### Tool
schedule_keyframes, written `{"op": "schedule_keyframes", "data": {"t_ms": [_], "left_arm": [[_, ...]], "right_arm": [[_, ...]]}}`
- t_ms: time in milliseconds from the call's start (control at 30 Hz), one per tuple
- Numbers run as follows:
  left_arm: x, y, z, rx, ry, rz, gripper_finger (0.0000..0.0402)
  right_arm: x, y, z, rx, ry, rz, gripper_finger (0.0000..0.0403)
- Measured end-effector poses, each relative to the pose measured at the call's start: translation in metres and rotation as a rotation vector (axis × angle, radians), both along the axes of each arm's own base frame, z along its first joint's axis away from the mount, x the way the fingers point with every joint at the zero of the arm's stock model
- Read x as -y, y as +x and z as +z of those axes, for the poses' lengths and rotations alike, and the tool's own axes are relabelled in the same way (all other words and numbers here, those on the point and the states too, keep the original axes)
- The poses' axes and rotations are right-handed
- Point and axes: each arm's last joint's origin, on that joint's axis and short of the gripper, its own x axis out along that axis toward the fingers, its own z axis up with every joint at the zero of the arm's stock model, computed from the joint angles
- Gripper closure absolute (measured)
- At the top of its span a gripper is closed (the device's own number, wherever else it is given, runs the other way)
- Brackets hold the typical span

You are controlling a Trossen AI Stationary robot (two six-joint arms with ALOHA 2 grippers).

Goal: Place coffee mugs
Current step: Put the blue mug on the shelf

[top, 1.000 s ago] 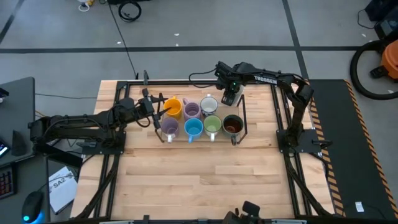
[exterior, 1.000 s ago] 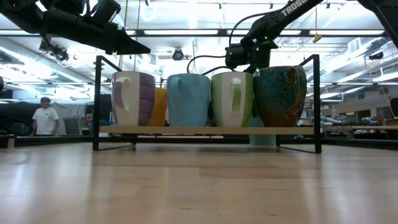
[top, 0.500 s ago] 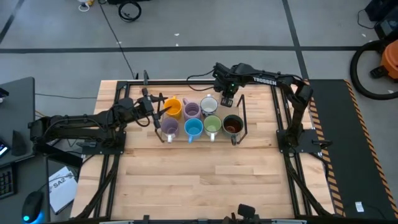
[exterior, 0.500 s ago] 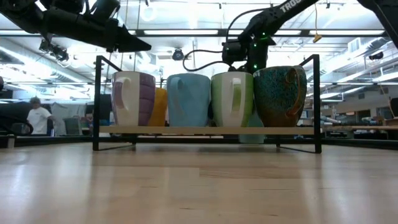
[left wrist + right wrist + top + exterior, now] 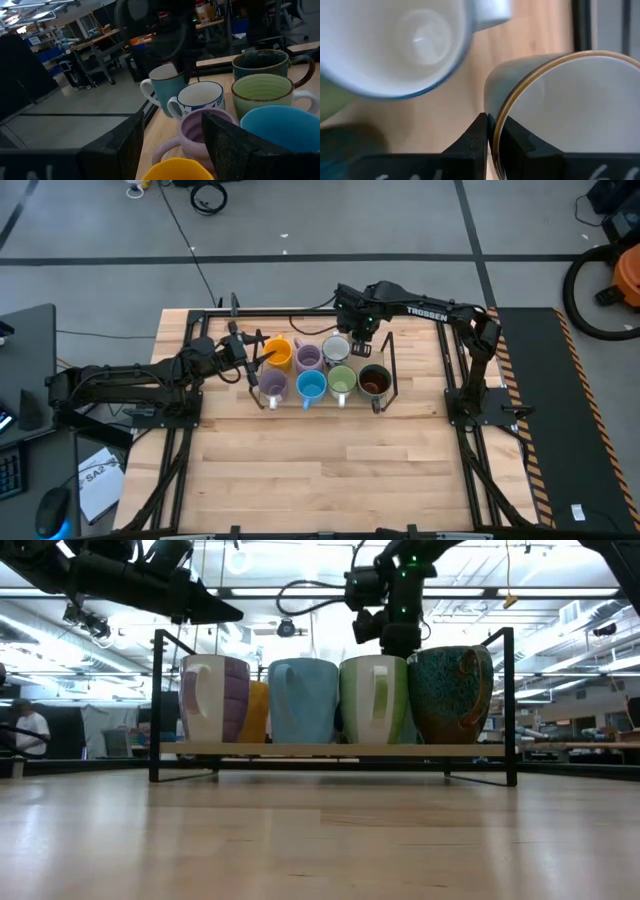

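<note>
Seven mugs stand upright, mouths up, in two rows inside the black wire rack [image 5: 392, 370] near the middle of the table [image 5: 320, 470]. In the high view the far row runs orange mug [image 5: 279, 353], lavender mug [image 5: 309, 358], white patterned mug [image 5: 335, 347]; the near row runs a second lavender mug [image 5: 273, 386], blue mug [image 5: 311, 385], light green mug [image 5: 342, 380] and dark brown-black mug [image 5: 374, 381]. The near-row handles point toward the table's front edge, seen head-on in the low view.

The right gripper [image 5: 352, 340] hangs over the far right corner of the rack, just beside the white patterned mug. Its wrist view shows its fingers [image 5: 479, 137] pinched close together on the gold-edged rim of a teal mug with a white inside [image 5: 565, 105], one finger inside and one outside the wall. That mug is upright, mouth up, directly next to the white patterned mug. Whether it rests on the shelf cannot be told.

The left gripper [image 5: 258, 355] hovers above the rack's left end by the orange mug, fingers [image 5: 227, 142] parted and holding nothing.
</note>
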Motion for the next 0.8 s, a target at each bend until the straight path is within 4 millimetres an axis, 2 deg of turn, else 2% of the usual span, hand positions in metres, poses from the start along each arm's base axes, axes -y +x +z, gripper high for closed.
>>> {"op": "schedule_keyframes", "data": {"t_ms": [433,800], "left_arm": [[0.0,0.0,0.001,0.016,-0.007,0.001,0.0198],[0.0,0.0,0.002,0.02,-0.006,0.001,0.0198]], "right_arm": [[-0.039,0.004,0.016,0.015,0.015,0.013,0.0365],[-0.053,-0.008,0.015,0.009,0.053,-0.001,0.0366]]}}
